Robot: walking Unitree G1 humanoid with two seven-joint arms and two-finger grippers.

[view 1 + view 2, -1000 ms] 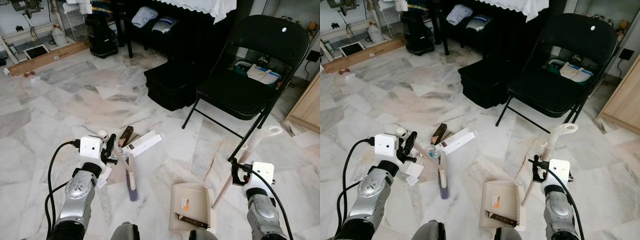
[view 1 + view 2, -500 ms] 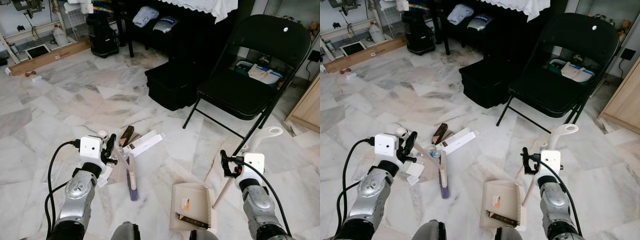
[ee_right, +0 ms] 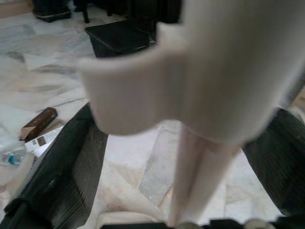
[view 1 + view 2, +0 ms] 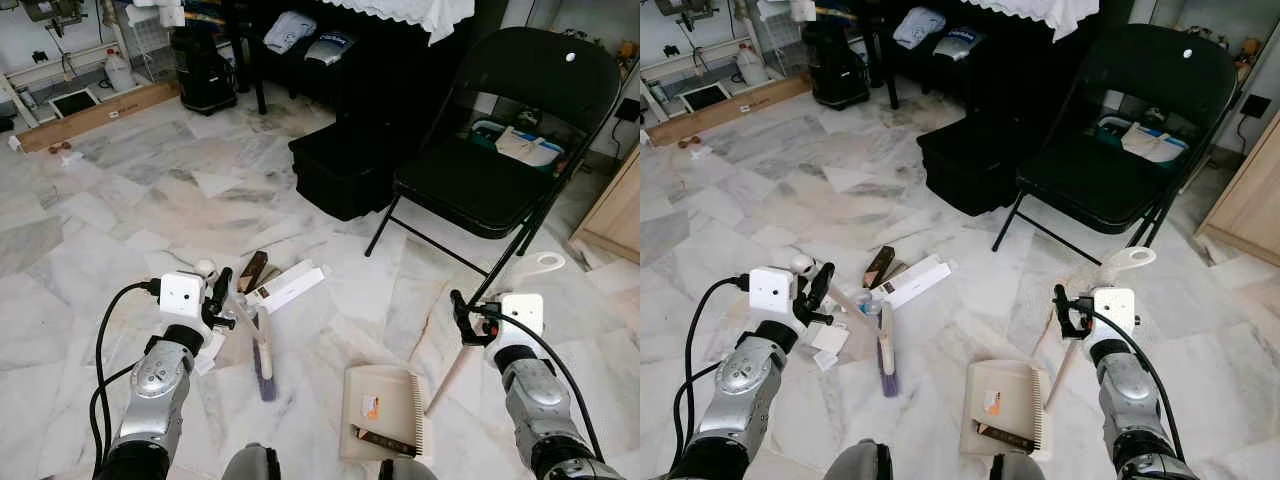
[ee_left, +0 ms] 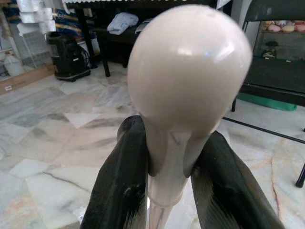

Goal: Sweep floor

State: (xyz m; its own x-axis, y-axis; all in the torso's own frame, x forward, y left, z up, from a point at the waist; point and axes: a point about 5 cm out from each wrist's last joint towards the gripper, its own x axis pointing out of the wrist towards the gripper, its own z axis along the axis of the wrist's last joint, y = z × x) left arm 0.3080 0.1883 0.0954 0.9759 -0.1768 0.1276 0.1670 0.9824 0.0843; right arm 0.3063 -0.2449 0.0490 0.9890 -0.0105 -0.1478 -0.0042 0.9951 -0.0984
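Left wrist view: left pincer grips broom; right pincer clamps dustpan handle.

Left gripper grips cream long-handled broom; right gripper on cream dustpan handle, white marble floor.

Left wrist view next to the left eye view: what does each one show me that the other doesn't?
The left wrist view alone shows, close up, two black fingers pressed against the neck under the rounded cream knob of the broom handle. Of these two, only the left eye view shows the purple-bristled broom head on the white marble floor, the beige dustpan holding scraps, and the right pincer at the dustpan's pale long handle. Both show the left pincer, the black folding chair and the marble floor.
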